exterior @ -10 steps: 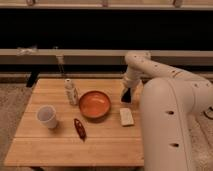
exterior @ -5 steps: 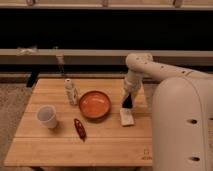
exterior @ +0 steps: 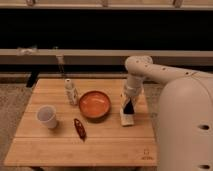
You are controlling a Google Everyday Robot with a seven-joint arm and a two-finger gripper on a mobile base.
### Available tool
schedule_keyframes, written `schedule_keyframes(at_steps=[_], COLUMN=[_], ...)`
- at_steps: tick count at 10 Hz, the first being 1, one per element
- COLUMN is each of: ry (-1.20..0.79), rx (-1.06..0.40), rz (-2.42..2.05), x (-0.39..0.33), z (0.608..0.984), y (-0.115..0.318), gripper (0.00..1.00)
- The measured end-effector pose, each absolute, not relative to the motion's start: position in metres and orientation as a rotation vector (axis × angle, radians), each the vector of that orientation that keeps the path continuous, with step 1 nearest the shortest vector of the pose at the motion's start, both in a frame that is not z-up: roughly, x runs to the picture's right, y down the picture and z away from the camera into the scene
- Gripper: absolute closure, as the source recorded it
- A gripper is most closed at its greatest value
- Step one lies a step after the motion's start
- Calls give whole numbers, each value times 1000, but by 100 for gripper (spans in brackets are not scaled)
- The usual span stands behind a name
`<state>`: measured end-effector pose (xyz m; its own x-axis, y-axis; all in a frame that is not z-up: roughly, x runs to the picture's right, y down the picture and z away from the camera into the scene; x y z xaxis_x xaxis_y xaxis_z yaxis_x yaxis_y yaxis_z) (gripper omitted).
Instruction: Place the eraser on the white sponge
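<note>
My gripper [exterior: 129, 109] hangs at the right side of the wooden table [exterior: 100, 145], pointing down, at the end of the white arm [exterior: 137, 70]. It is shut on the small black eraser [exterior: 129, 106]. The eraser is above the far end of the white sponge [exterior: 128, 120], a flat off-white pad lying to the right of the orange bowl. Whether the eraser touches the sponge cannot be told.
An orange bowl [exterior: 95, 105] stands at the table's middle. A small white bottle [exterior: 71, 92] is to its left, a white cup [exterior: 47, 116] at front left, and a dark red elongated object [exterior: 79, 128] in front. My white body [exterior: 185, 130] fills the right side.
My gripper has moved toward the front with the eraser, from beside the bowl's far right to above the white sponge.
</note>
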<state>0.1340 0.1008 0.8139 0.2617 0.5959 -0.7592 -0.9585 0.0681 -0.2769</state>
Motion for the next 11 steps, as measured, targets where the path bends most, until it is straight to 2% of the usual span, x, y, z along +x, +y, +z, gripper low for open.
schedule_keyframes(at_steps=[2,3,5,9,11], ry=[535,547,568,642,668], rx=[-883,-894,-921,-1001,-1019], rz=[1246,1237,1221,1169,1154], x=[136,135,133,131,132], z=[810,808,807,818,823], y=[108,112,119,141,148], gripper=[100,97,80,38,32])
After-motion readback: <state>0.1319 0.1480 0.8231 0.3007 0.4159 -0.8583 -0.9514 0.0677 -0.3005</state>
